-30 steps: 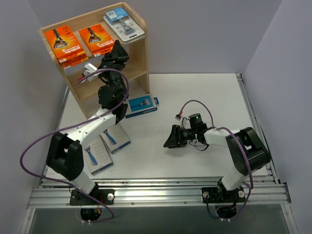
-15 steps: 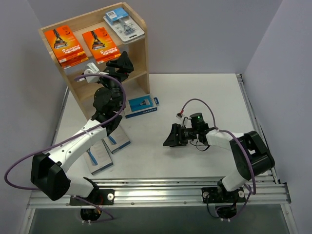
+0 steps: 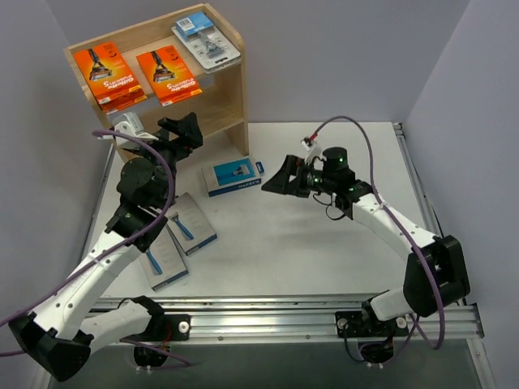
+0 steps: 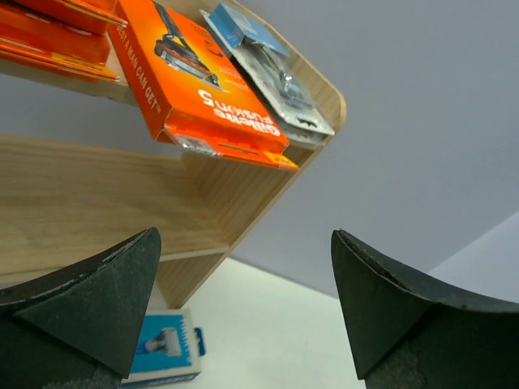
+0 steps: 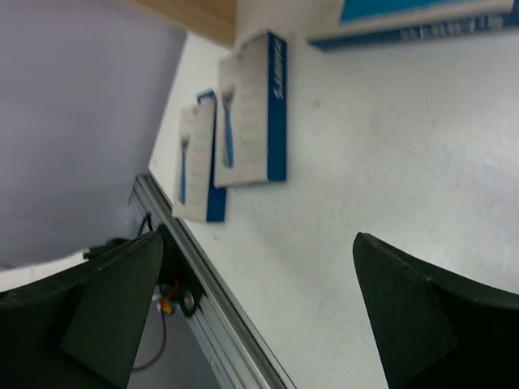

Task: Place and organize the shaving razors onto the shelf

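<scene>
The shelf (image 3: 229, 89) stands at the back left. On its top lie three orange razor packs (image 3: 112, 74) (image 3: 168, 73), two of them stacked, and a clear blister pack (image 3: 206, 40). My left gripper (image 3: 186, 133) hovers open and empty just in front of the shelf's lower tier. In the left wrist view the orange pack (image 4: 203, 81) and the blister pack (image 4: 272, 73) overhang the shelf edge (image 4: 243, 186). A blue razor box (image 3: 234, 176) lies flat on the table. My right gripper (image 3: 272, 178) is open and empty just to its right. Two grey-and-blue boxes (image 3: 191, 225) (image 3: 163, 258) lie at the front left.
The right wrist view shows the two grey-and-blue boxes (image 5: 253, 109) (image 5: 199, 158) near the table's metal front rail (image 5: 212, 301). Grey walls close in the left, back and right. My left arm's purple cable (image 3: 154, 154) loops near the shelf.
My left gripper pulled back from the shelf. My right arm swung up and toward the blue box, and its jaws opened wide.
</scene>
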